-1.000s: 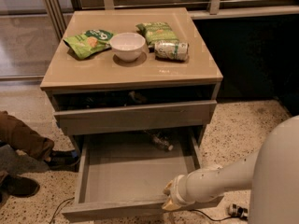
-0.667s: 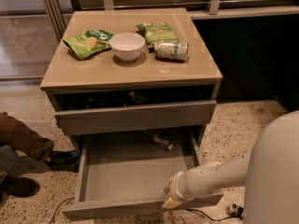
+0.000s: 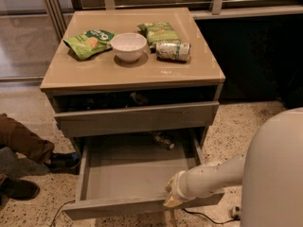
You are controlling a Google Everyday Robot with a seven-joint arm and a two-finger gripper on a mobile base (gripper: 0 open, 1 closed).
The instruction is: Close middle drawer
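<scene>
Single high view, angled down
Close, facing the desk (image 3: 97, 74) front; the gripper (image 3: 173, 196) sits low, right of centre.

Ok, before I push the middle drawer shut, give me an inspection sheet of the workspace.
Surface: tan cabinet top, carrying snacks and a dish.
Job's things: middle drawer pulled far out; bottom bare apart from a small dark item near the rear, cannot tell what.
Clutter: white bowl, left snack bag, right snack bag, can on its side; upper drawer slightly open, dark contents unclear.
Grippers: gripper at the middle drawer's front panel, right of centre.
Cables: dark cable on the floor under the arm.
Surroundings: speckled floor; a person's leg and shoes at the left.
</scene>
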